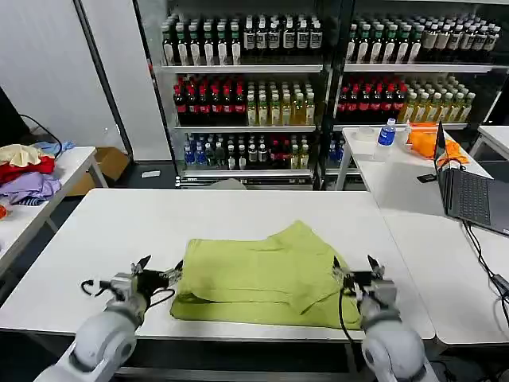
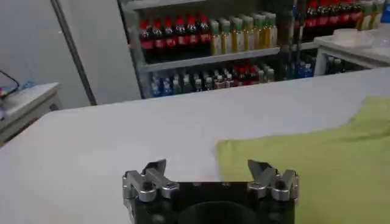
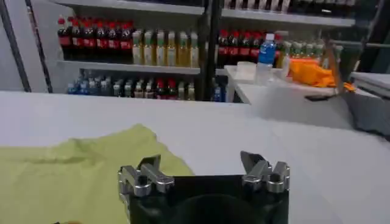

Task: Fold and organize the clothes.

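The lime T-shirt (image 1: pixel 266 274) lies folded on the white table (image 1: pixel 119 231), near its front edge, in the head view. My left gripper (image 1: pixel 161 269) stands open just off the shirt's left edge, one fingertip by the cloth. My right gripper (image 1: pixel 353 266) stands open at the shirt's right edge. In the left wrist view the open left gripper (image 2: pixel 207 167) straddles the shirt's (image 2: pixel 304 164) near corner. From the right wrist, the open right gripper (image 3: pixel 201 161) has one finger over the shirt (image 3: pixel 67 173) and the other over bare table. Nothing is held.
A second white table (image 1: pixel 413 199) on the right carries a laptop (image 1: pixel 469 191), a water bottle (image 1: pixel 386 134) and an orange cloth (image 1: pixel 425 139). A side table at the left holds a heap of garments (image 1: pixel 28 171). Shelves of bottled drinks (image 1: pixel 246 95) line the back.
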Robot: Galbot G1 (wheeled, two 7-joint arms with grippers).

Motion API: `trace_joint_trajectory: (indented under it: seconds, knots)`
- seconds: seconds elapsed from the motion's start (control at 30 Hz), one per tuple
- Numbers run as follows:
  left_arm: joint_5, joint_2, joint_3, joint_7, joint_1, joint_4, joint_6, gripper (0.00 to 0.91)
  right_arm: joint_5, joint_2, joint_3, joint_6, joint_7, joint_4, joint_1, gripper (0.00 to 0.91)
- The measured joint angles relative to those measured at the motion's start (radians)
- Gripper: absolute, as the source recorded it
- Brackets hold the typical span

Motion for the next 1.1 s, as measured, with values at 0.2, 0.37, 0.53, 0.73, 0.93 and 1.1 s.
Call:
trace_joint_trajectory:
  seconds: [0.2, 0.37, 0.53, 0.73, 0.93, 1.1]
  knots:
    - [-0.014, -0.039, 0.093, -0.006, -0.152, 0.143, 0.008, 0.907, 0.035, 0.029, -0.058, 0.000, -0.006, -0.189, 0.167, 0.907]
    - [-0.023, -0.074, 0.155, -0.009, -0.245, 0.245, 0.011, 0.907, 0.053, 0.058, -0.092, 0.001, -0.012, -0.326, 0.278, 0.907]
    - [-0.032, -0.104, 0.199, -0.010, -0.305, 0.319, 0.012, 0.907, 0.062, 0.090, -0.119, 0.004, -0.018, -0.442, 0.366, 0.907]
    - [-0.034, -0.127, 0.235, -0.005, -0.349, 0.383, 0.013, 0.907, 0.066, 0.127, -0.146, 0.009, -0.029, -0.549, 0.444, 0.907]
    - [-0.033, -0.131, 0.245, -0.001, -0.360, 0.416, 0.013, 0.312, 0.074, 0.159, -0.174, 0.004, -0.041, -0.637, 0.491, 0.907]
    - [-0.032, -0.127, 0.249, 0.001, -0.358, 0.421, 0.011, 0.071, 0.083, 0.172, -0.195, 0.002, -0.050, -0.677, 0.502, 0.171]
